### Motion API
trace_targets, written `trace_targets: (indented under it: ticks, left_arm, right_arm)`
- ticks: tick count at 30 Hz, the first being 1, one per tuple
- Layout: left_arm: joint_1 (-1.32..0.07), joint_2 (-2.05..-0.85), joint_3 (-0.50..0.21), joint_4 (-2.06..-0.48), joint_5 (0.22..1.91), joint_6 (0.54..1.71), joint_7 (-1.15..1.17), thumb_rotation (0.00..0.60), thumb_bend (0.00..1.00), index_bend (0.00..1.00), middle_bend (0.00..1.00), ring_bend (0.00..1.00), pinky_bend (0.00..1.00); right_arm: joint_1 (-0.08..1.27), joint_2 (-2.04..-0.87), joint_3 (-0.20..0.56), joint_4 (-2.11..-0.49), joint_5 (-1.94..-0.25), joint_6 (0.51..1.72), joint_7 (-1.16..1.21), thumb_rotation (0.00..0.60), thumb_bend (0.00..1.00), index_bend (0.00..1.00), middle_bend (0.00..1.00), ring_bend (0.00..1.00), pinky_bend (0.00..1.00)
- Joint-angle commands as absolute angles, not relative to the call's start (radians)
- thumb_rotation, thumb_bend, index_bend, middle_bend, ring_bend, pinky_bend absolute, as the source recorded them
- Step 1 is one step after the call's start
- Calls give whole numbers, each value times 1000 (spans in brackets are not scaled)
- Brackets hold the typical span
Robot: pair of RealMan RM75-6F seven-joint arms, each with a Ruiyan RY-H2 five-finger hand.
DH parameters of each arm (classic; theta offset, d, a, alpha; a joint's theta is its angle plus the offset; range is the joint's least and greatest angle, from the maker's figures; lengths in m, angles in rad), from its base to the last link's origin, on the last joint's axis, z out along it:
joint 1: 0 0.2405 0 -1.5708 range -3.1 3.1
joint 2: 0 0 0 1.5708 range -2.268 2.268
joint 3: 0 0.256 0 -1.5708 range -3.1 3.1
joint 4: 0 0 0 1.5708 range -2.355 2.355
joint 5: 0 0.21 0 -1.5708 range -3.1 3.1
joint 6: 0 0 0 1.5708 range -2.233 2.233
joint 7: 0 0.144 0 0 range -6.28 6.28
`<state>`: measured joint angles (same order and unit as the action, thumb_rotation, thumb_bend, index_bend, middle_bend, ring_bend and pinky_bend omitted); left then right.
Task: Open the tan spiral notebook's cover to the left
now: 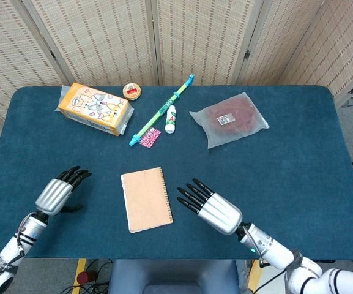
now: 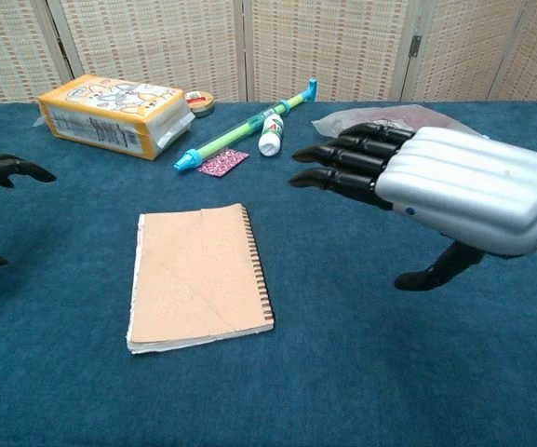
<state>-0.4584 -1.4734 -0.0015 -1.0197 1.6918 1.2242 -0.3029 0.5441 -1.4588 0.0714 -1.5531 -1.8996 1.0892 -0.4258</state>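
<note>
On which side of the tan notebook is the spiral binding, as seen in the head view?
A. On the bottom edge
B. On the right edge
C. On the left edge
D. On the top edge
B: the dark spiral coils run down the right edge of the closed tan notebook, the edge nearest the right hand.
</note>
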Motion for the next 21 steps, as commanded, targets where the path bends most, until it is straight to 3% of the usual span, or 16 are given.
trace_targets:
  ticks: [1, 21]
  left_arm:
    - [-491, -1527, 17, -976, 1717, 1216, -324, 600, 171, 142, 147, 77, 241]
    - [-585, -1727, 46, -767, 1760, 1257, -353, 600, 171, 135, 141, 77, 241]
  right_arm:
    - [569, -1513, 68, -1515, -1908, 1096, -429, 600, 0, 0, 0, 0, 10]
    - [625, -1652, 42, -1333, -1850, 1089, -423, 600, 0, 0, 0, 0, 0]
